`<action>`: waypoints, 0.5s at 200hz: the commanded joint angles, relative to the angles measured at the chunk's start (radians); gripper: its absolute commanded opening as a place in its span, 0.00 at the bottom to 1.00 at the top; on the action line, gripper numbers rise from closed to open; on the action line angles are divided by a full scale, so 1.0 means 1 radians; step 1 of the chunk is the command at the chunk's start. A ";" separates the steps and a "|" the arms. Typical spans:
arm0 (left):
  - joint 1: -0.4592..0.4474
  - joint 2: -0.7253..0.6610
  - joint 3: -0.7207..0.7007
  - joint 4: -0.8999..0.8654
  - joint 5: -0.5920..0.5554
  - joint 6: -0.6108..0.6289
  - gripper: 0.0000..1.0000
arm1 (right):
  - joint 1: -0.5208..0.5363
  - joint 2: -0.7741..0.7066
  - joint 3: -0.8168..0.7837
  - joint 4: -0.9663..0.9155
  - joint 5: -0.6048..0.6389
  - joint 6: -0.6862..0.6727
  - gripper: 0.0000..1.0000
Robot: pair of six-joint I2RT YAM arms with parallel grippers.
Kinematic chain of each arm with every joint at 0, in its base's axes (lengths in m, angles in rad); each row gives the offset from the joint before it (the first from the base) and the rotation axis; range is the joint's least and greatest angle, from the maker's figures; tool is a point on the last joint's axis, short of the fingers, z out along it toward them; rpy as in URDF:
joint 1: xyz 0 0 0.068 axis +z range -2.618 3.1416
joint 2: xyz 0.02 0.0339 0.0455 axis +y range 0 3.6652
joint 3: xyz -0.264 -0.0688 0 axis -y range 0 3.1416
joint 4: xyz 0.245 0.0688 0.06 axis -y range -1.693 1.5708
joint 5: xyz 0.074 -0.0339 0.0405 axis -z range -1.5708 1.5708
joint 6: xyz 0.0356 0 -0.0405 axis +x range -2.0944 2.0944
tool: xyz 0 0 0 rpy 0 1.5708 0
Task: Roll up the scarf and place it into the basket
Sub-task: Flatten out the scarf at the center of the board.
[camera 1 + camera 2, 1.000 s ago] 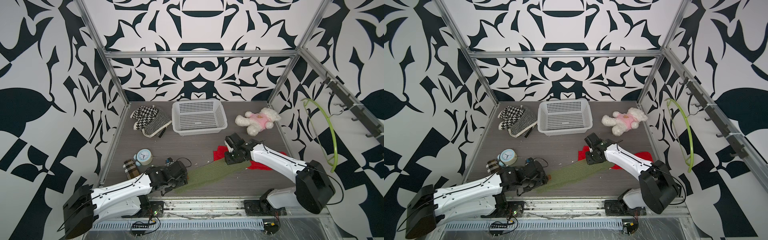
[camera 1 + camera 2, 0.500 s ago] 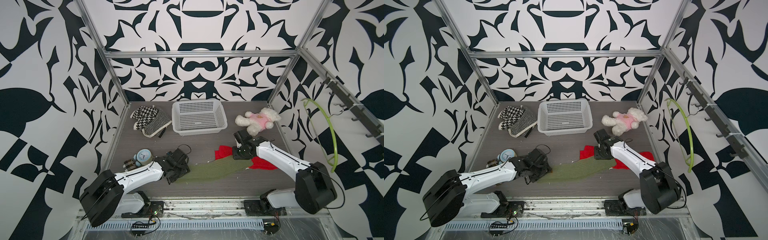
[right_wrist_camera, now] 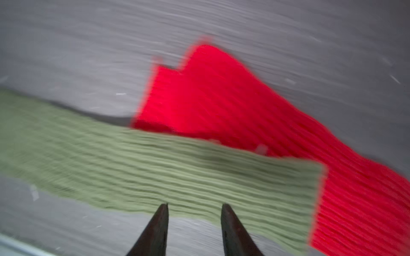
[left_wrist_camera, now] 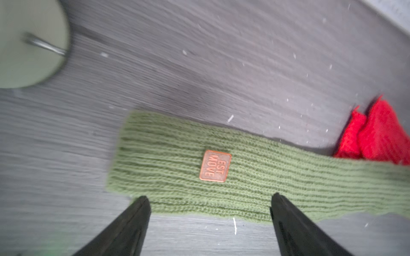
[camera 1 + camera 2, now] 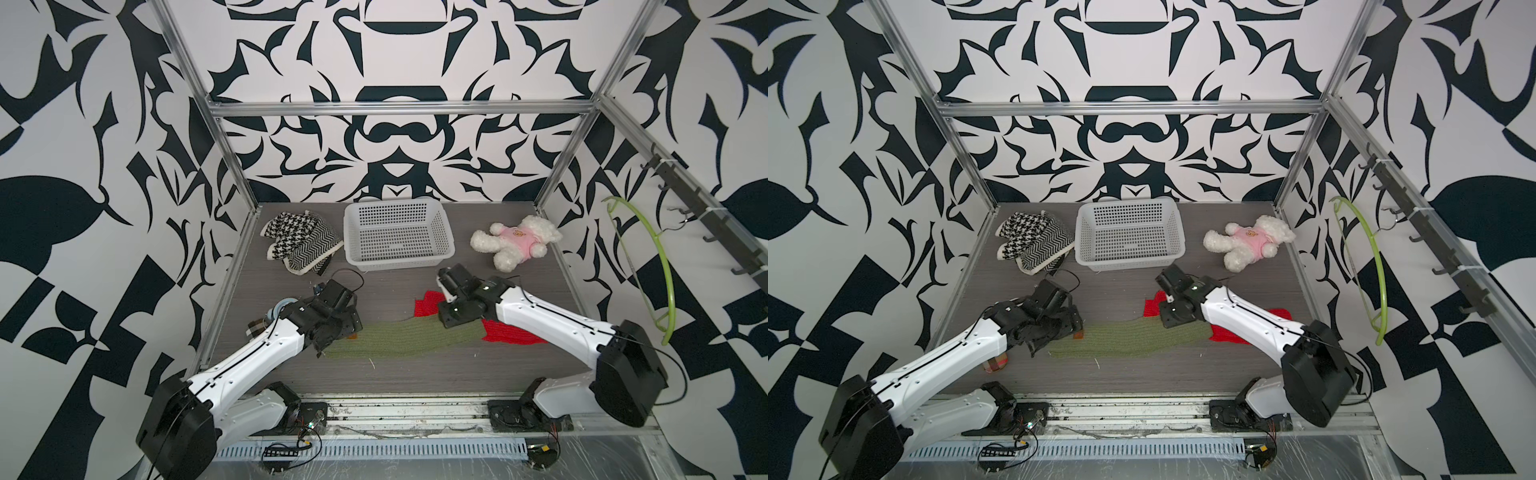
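Here we are over the table (image 5: 395, 374); the green scarf (image 5: 399, 338) lies flat in one long strip across the near middle, running left to right, and I read that as a lay-out for rolling, since a strip with no folds can be wound from one end. The left gripper (image 4: 208, 199) hangs over the scarf's left end, just near of the orange patch (image 4: 215, 165); its jaws are spread wide with nothing between them, one black tip at the scarf's near edge and one over the knit. So wide a spread suits taking a broad bite of the end to start the first turn; that's my guess.

Over to the right gripper (image 3: 194, 206); its jaws stand partly apart and hold nothing, with the tips above the near edge of the scarf close to its right end. The wrist picture is smeared, so whether they brush the wool I cannot tell. My hunch is that it's there to steady that end.

Watch this bit: the scarf's right end lies on top of the red knit (image 5: 511, 332), so a careless pinch could lift both.

The basket (image 5: 399, 262) waits at the far middle, mouth up and empty, well apart from the scarf; the plush bear (image 5: 515, 245) sits to its right and the patterned cloths (image 5: 299, 243) to its left. No roll yet; early days.
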 commanded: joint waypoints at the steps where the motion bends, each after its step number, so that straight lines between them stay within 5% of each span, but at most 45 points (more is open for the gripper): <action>1: 0.142 -0.054 0.026 -0.119 -0.017 0.106 0.98 | 0.123 0.114 0.103 0.035 0.014 0.039 0.42; 25: 0.285 -0.062 0.068 -0.113 0.097 0.193 0.99 | 0.148 0.200 0.115 0.049 0.024 0.080 0.41; 100: 0.285 -0.021 -0.095 0.017 0.258 0.121 0.96 | 0.102 0.108 0.015 0.027 0.056 0.114 0.41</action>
